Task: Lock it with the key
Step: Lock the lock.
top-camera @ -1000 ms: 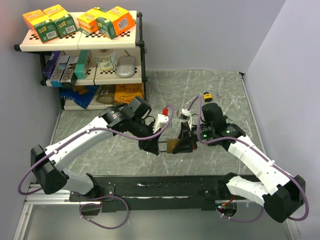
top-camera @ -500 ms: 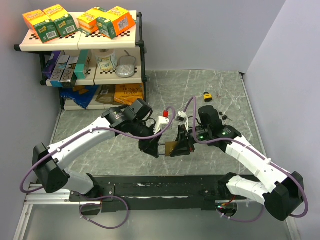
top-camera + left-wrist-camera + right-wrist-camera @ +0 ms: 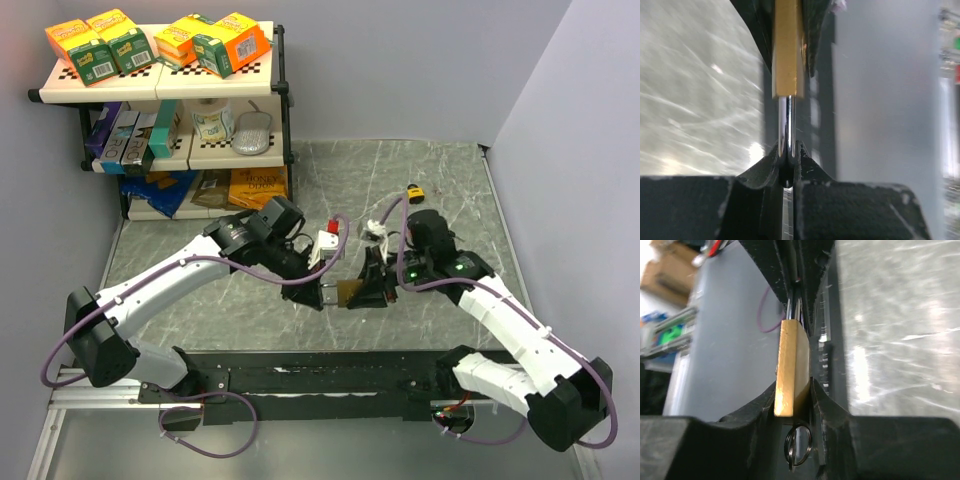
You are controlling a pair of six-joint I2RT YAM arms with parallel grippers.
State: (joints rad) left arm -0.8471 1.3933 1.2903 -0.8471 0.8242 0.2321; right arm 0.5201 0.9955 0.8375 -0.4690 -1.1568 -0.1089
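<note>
So the brass padlock (image 3: 348,293) is up off the worktop (image 3: 400,180): left end effector (image 3: 786,167) pinched tight on its shackle (image 3: 786,125), right end effector (image 3: 792,400) clamped around the padlock itself. Push off-axis and the shackle probably jams or slips out.

Both arms bent inward, left end effector (image 3: 322,296) and right end effector (image 3: 365,291) tip to tip, the left clamped closed, the right partly open around the padlock

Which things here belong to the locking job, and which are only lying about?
For the job:
- padlock, its body in the right gripper, its shackle in the left gripper
- key ring below the padlock

Lying about:
- small yellow and black object on the table
- shelf with boxes
</note>
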